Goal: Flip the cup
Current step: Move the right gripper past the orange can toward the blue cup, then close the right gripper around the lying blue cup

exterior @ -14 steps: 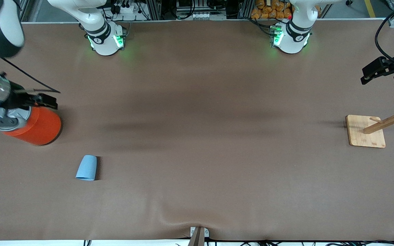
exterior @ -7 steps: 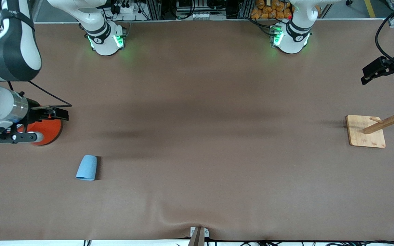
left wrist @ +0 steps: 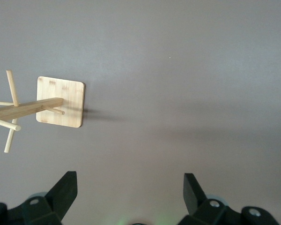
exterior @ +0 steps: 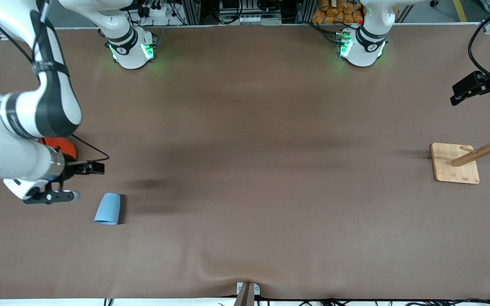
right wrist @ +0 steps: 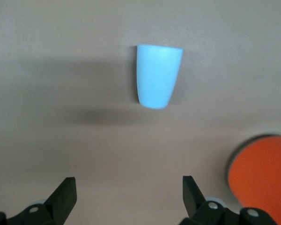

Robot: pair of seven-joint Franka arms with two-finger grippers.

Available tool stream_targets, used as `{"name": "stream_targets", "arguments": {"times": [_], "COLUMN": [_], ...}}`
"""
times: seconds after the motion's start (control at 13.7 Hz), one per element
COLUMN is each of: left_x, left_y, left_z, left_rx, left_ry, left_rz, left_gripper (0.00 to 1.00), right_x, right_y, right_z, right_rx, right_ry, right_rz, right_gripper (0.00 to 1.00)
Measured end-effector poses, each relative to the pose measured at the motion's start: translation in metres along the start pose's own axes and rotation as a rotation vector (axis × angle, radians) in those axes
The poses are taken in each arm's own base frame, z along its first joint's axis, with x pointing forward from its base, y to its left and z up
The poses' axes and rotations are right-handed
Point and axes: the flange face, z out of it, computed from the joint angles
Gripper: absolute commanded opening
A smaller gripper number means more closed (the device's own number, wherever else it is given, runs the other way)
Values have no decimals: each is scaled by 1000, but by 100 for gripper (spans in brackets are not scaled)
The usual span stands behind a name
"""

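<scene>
My right gripper [exterior: 58, 196] hangs with its fingers spread and empty at the middle left of the front view, over bare table beside the cup [exterior: 108, 208]. The cup lies on its side in the lower left, nearer the front camera than the orange can [exterior: 60, 145], long axis running toward that camera. My left gripper [exterior: 468, 87] waits open at the upper right edge, well apart, so the reach falls to my right arm.

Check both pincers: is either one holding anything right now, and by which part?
Nothing is held. The right pincer is open over bare table near the cup, which lies apart from it. The left pincer is open too, waiting near the wooden rack.
</scene>
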Motion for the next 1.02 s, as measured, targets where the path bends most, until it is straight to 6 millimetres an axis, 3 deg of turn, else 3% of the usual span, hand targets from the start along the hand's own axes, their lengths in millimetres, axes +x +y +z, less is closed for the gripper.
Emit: {"name": "stream_targets", "arguments": {"times": [0.29, 0.58, 1.02], "left_x": [2, 4, 4], "left_y": [0, 0, 1], "left_z": [3, 6, 6], "left_rx": [0, 0, 0], "left_ry": [-5, -12, -12], "left_rz": [0, 0, 1], "left_gripper": [100, 100, 100], "right_x": [23, 35, 49], "right_y": [3, 28, 33], "right_z": [49, 97, 138], "right_rx": [-2, -6, -12], "right_ry": [18, 92, 169], "right_rz": [-27, -80, -95], "right_gripper": [100, 100, 100]}}
